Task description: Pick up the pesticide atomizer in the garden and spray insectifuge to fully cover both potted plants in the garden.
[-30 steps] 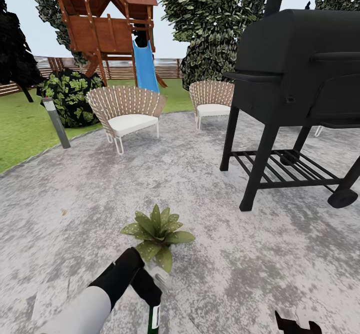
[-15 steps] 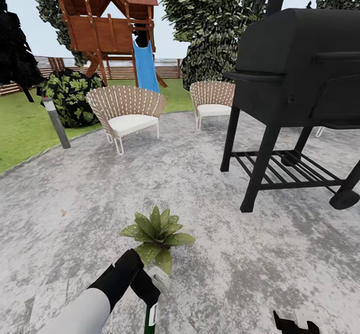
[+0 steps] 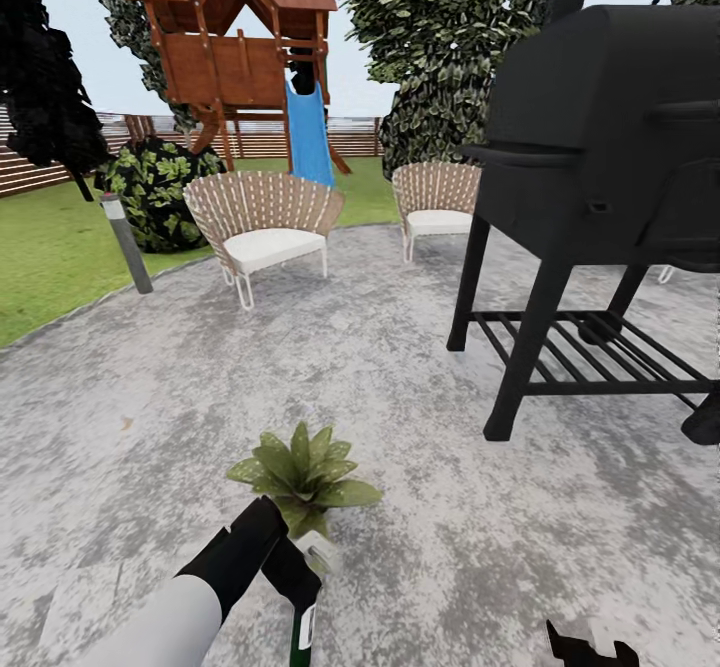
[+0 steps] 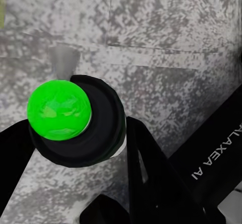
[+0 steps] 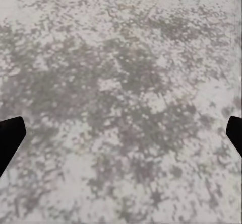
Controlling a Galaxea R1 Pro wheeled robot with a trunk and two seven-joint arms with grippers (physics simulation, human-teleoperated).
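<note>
Camera shifted | left jaws clamp pesticide atomizer (image 3: 303, 629) beside potted plant (image 3: 303, 472) | right jaws wide

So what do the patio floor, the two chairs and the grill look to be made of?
Patio: mottled grey stone, matte, speckled. Chairs: woven wicker backs, white cushions, thin pale legs, likely metal. Grill: black, smooth, faintly sheened, probably painted metal.

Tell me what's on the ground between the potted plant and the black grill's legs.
Nothing: in the head view the stretch from the potted plant to the grill legs is bare mottled grey patio.
</note>
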